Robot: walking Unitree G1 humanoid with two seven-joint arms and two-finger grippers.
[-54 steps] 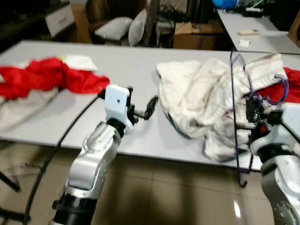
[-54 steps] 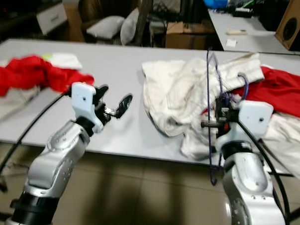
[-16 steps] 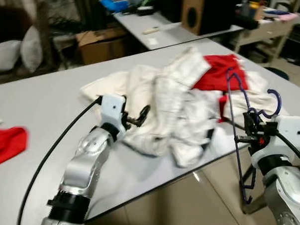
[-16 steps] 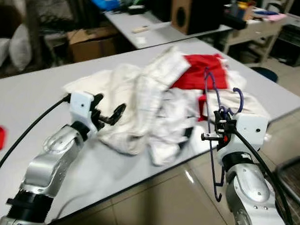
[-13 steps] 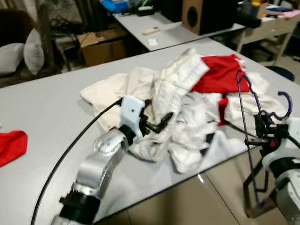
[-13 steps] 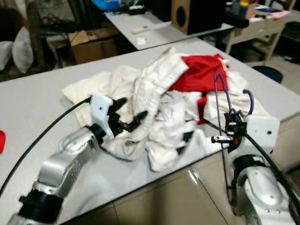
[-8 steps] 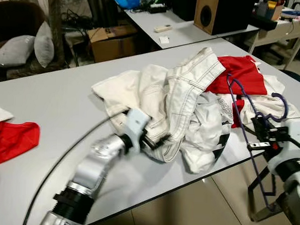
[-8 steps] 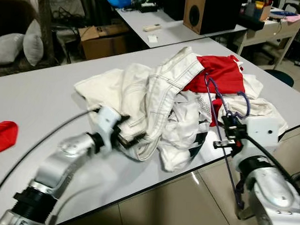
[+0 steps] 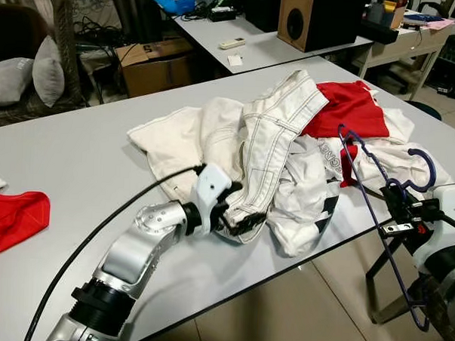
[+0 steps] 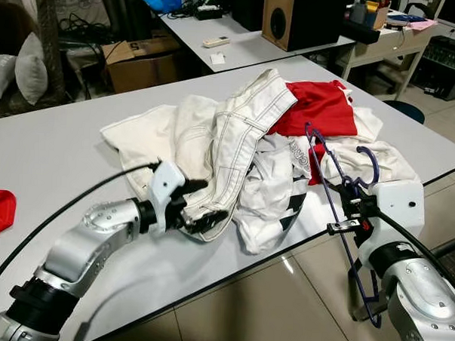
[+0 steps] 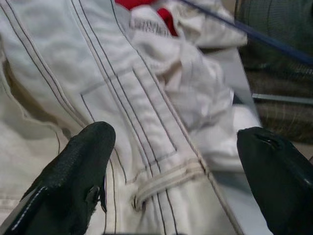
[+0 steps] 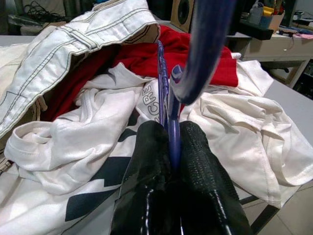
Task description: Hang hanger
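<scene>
The left hand [image 9: 227,213], fingers spread, has reached the cream stitched trousers [image 9: 270,146] on the grey desk [image 9: 84,172]; the right hand [image 10: 349,213] stays clamped on the purple wire hanger [image 10: 329,186], ready for dressing.

We stand in a cluttered workroom or office. Grey work tables [image 9: 76,171], a wooden speaker [image 9: 298,16], cardboard box [image 9: 153,61], cushioned armchair [image 9: 20,71].

In front of me is a big grey bench [image 9: 76,171]. White pants [image 9: 270,153] lie in a heap on it, with a red shirt [image 9: 349,108] and a white shirt [image 10: 276,191] beside them. A red cloth [image 9: 14,218] lies far off. Behind stand a cardboard box [image 9: 153,61] and a brown speaker [image 9: 294,19].
</scene>
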